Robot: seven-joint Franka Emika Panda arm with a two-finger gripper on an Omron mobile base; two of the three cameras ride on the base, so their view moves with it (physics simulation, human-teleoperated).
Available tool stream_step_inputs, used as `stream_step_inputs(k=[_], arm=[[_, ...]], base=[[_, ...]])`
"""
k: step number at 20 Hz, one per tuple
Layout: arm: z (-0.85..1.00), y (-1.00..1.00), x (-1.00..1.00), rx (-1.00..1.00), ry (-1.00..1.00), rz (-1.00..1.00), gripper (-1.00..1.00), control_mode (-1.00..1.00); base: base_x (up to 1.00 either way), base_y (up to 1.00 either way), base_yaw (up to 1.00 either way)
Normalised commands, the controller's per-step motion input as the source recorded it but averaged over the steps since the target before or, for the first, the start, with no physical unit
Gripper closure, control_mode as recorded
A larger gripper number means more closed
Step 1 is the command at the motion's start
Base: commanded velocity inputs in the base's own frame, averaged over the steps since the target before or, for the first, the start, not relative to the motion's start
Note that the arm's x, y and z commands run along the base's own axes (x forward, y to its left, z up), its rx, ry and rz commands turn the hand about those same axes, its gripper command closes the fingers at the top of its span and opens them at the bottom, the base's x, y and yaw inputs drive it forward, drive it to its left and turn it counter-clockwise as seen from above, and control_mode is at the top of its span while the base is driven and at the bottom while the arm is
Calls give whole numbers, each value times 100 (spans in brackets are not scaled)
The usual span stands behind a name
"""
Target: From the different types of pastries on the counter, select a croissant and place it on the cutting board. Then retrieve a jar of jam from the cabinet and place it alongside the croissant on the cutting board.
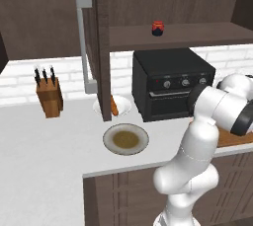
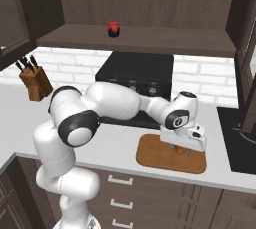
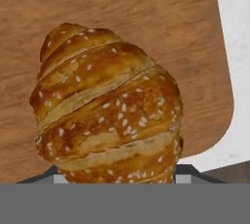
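- While the gripper is closed on the croissant just above the cutting board at the counter's front edge, lower it flat, then release.
- One jar of jam waits on the cabinet shelf.
- One long pastry, one round plate.

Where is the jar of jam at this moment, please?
The jar of jam stands alone on the open cabinet shelf, directly above the black oven, upper centre in both base views.
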Motion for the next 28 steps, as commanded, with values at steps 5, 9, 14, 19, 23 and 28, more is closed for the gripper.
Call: stream_step_inputs(k=[5,9,14,19,23,28], arm=[[-34,-15,8,0,-10,0,100,-100],[-11,-11,27,0,-6,0,100,-100],[-18,-5,17,0,-3,0,100,-100],[-30,0,15,0,0,0,-100,-100],[-1,-7,8,0,-3,-2,-100,-100],[44,-28,0,0,-8,-6,-100,-100]], base=[[0,0,0],[0,0,0],[0,0,0],[0,0,0],[0,0,0],[0,0,0]])
